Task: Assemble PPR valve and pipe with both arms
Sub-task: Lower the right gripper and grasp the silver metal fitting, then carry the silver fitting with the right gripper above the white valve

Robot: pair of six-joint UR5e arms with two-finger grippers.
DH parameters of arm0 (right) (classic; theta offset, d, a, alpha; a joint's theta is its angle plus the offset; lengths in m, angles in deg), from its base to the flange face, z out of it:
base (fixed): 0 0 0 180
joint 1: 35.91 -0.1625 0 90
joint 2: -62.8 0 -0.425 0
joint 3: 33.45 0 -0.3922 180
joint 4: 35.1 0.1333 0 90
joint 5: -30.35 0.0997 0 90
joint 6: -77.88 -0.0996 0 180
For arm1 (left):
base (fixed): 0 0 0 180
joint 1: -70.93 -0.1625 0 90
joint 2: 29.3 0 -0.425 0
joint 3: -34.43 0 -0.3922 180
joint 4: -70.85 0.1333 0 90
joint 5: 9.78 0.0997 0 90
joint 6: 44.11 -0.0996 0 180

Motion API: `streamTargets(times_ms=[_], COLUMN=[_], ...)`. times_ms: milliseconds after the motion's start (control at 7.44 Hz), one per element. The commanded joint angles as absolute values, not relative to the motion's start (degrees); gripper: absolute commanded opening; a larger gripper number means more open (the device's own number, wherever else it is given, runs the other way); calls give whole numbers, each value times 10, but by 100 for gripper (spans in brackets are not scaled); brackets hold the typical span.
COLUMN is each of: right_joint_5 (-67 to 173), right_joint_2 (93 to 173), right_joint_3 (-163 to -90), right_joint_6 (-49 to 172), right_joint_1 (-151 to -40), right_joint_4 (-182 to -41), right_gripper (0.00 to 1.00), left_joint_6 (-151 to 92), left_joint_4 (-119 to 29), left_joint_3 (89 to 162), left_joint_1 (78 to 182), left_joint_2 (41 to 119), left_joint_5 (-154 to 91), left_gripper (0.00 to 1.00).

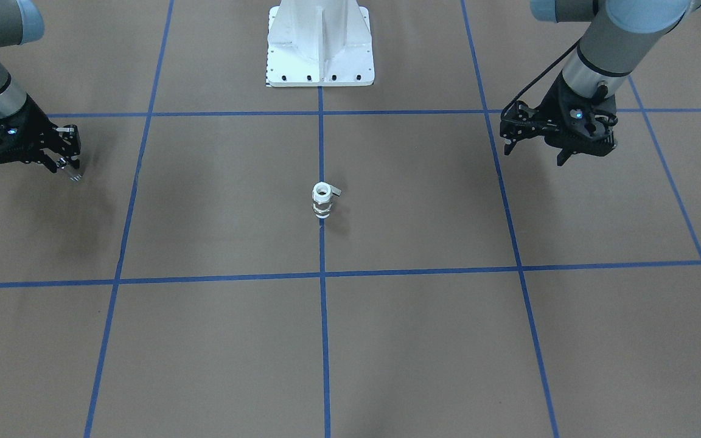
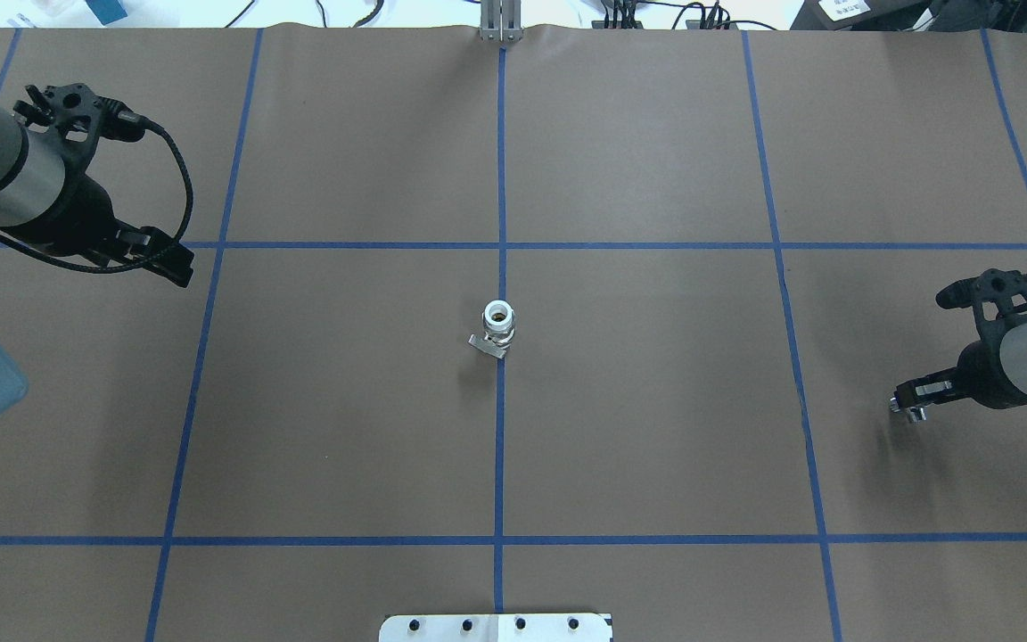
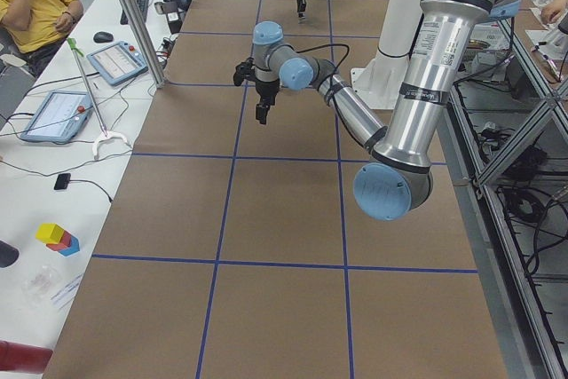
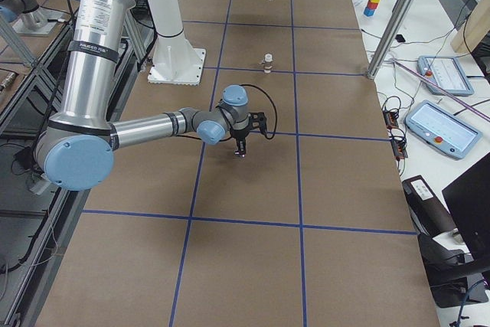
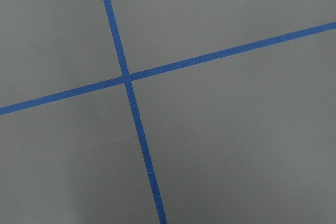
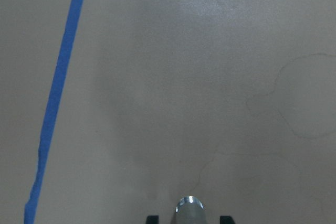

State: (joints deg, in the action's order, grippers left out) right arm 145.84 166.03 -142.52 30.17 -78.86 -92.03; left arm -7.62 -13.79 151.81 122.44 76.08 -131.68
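The PPR valve (image 1: 322,201) stands upright on the table's centre line, open top up and grey lever to the side; it also shows in the overhead view (image 2: 497,325) and the exterior right view (image 4: 268,61). My right gripper (image 1: 69,167) is closing on the pipe (image 1: 75,176), a small silver stub that hangs just above the table, far from the valve. The pipe's tip shows between the fingertips in the right wrist view (image 6: 190,208). My left gripper (image 1: 562,158) hovers on the other side, looks open and holds nothing. The left wrist view shows only paper and tape.
The white bolted pedestal (image 1: 320,45) stands behind the valve. Blue tape lines (image 2: 501,178) grid the brown paper. Tablets and cables lie on side benches (image 4: 436,120) beyond the table's edge. A person sits at the far bench (image 3: 31,2).
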Motion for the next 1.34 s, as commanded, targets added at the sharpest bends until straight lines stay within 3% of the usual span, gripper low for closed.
streamTargets(times_ms=[0, 538, 672, 807, 941, 1210], right_joint_5=[1458, 1458, 1458, 1459, 1459, 1468], right_joint_2=[1665, 1663, 1663, 1662, 1662, 1655], right_joint_3=[-1425, -1426, -1426, -1427, -1429, -1444], right_joint_6=[302, 302, 302, 302, 302, 302], right_joint_1=[-789, -786, -786, -786, -786, -787], right_joint_4=[-921, -921, -921, -921, -921, -931], right_gripper=[50, 49, 44, 11, 0, 0], left_joint_6=[-76, -74, -74, -74, -74, -74], left_joint_4=[-138, -138, -138, -138, -138, -137], left_joint_3=[1518, 1519, 1518, 1518, 1518, 1518], left_joint_1=[1224, 1224, 1224, 1224, 1224, 1225], left_joint_2=[761, 761, 761, 760, 760, 758], left_joint_5=[-1317, -1317, -1317, -1317, -1317, -1317], left_gripper=[100, 100, 100, 100, 100, 100])
